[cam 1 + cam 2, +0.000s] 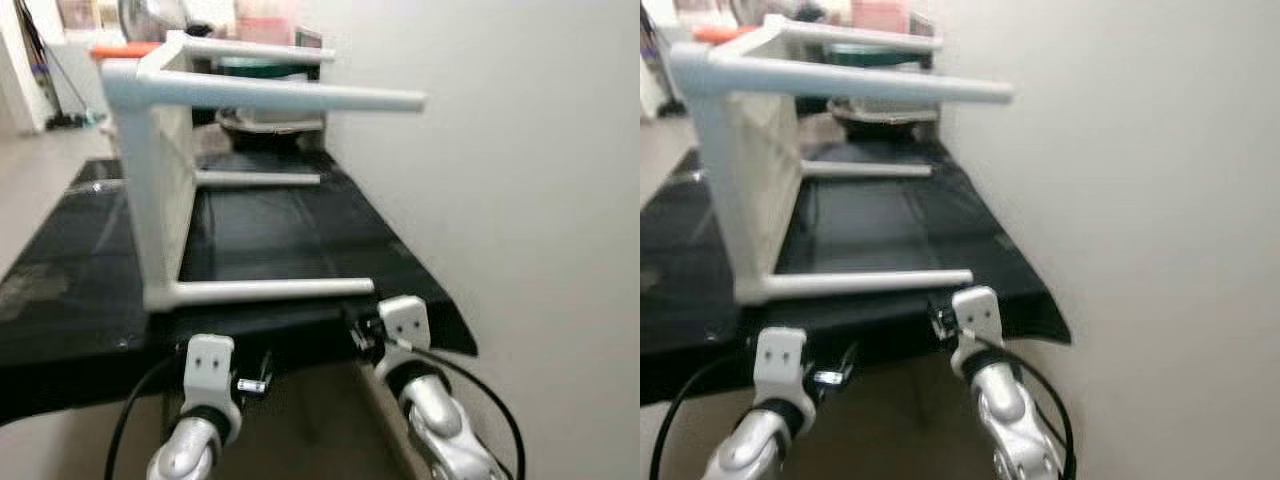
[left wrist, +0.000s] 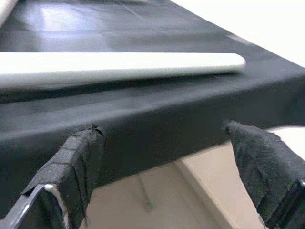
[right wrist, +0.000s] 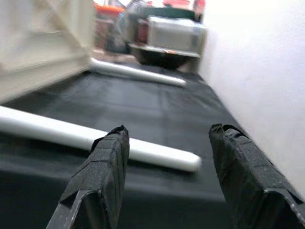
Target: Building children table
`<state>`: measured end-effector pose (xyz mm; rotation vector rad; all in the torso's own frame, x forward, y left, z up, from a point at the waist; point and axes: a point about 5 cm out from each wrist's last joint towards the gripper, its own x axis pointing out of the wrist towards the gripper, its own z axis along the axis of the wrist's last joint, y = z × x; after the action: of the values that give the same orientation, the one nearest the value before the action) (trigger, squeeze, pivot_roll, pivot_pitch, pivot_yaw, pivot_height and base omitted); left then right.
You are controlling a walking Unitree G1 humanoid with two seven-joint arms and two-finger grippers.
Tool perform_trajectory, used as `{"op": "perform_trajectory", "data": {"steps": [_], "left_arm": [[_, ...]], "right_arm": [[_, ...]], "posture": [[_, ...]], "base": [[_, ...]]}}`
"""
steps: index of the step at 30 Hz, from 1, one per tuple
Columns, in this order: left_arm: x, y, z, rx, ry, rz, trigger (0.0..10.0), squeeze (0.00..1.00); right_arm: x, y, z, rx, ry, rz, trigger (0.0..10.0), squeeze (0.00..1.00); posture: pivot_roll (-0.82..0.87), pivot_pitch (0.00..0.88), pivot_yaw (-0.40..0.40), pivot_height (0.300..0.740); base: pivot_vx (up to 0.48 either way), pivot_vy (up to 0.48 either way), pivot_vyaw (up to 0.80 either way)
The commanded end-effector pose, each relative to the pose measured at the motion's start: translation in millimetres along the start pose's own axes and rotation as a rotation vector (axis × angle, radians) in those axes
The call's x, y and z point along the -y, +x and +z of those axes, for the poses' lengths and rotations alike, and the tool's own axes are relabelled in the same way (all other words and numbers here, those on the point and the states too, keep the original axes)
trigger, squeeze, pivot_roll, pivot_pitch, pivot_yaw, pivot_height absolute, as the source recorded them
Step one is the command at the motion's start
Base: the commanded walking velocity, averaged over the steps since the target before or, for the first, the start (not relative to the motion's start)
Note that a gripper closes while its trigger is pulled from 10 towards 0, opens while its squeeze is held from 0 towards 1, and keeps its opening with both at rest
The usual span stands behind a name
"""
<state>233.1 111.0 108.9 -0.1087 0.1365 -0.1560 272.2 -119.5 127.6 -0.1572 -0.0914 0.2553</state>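
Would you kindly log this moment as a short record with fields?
Surface: black-covered platform beside a white wall
Item: white children's table lying on its side, legs pointing toward the wall
Nearest leg: resting along the platform's front edge
Left gripper: jaws open, at the platform edge
Right gripper: jaws open, facing the leg's tip

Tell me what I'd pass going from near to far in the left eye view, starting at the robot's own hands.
Left hand and right hand → front edge of the black-covered surface → near leg of the white table lying on its side → far lower leg → dark bowl-like item.
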Motion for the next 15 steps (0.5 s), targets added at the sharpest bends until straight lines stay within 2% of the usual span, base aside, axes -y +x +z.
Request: {"op": "perform_trajectory", "data": {"steps": [1, 13, 15], "left_arm": [[-2.8, -0.7, -0.8, 0.008, 0.020, 0.010, 10.0, 0.00], [-1.4, 1.8, 0.3, 0.021, 0.041, 0.001, 10.0, 0.00], [-2.4, 3.7, 1.9, 0.031, 0.044, 0.002, 10.0, 0.00]], "right_arm": [[-8.2, 2.4, 4.0, 0.030, -0.023, 0.041, 10.0, 0.00], [-4.8, 4.8, 2.8, 0.039, -0.024, 0.019, 10.0, 0.00], [-3.1, 6.0, 2.3, 0.042, -0.017, -0.002, 10.0, 0.00]], "posture": [[0.04, 0.000, -0.043, 0.740], [0.03, 0.000, -0.035, 0.740], [0.03, 0.000, -0.039, 0.740]], "base": [[0.000, 0.000, 0.79], [0.000, 0.000, 0.79], [0.000, 0.000, 0.28]]}}
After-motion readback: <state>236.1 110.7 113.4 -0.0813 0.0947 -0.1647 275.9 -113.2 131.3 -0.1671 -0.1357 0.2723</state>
